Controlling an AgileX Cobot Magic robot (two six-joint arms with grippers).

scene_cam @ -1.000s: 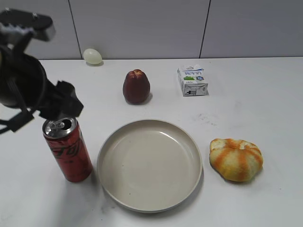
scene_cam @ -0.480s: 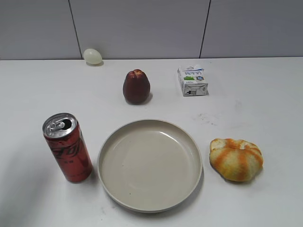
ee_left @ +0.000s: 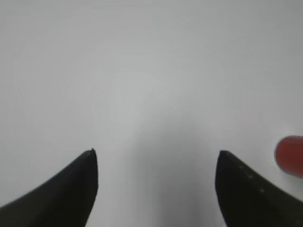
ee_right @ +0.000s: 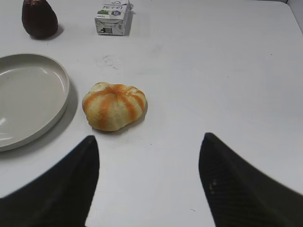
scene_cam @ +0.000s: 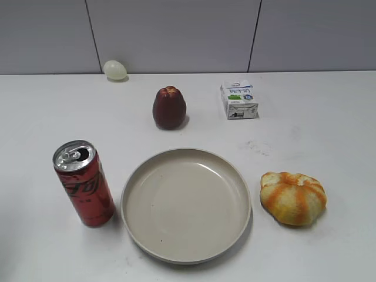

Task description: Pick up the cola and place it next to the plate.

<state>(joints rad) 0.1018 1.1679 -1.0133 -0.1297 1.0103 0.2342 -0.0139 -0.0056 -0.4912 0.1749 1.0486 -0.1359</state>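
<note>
The cola [scene_cam: 84, 184] is a tall red can with a silver top. It stands upright on the white table just left of the beige plate [scene_cam: 185, 254], close to its rim. A blurred red edge of the cola [ee_left: 289, 155] shows at the right of the left wrist view. My left gripper [ee_left: 156, 153] is open and empty over bare table, away from the can. My right gripper [ee_right: 149, 139] is open and empty, to the right of the plate. Neither arm shows in the exterior view.
A dark red fruit [scene_cam: 169, 107] and a small white carton [scene_cam: 238, 99] stand behind the plate. An orange-striped pumpkin-like thing [scene_cam: 293, 197] lies to its right. A pale egg [scene_cam: 115, 69] sits by the back wall.
Earlier the left arm stood just behind and left of the cola in the exterior view. It has since drawn back out of that view. The can stays upright in place.
</note>
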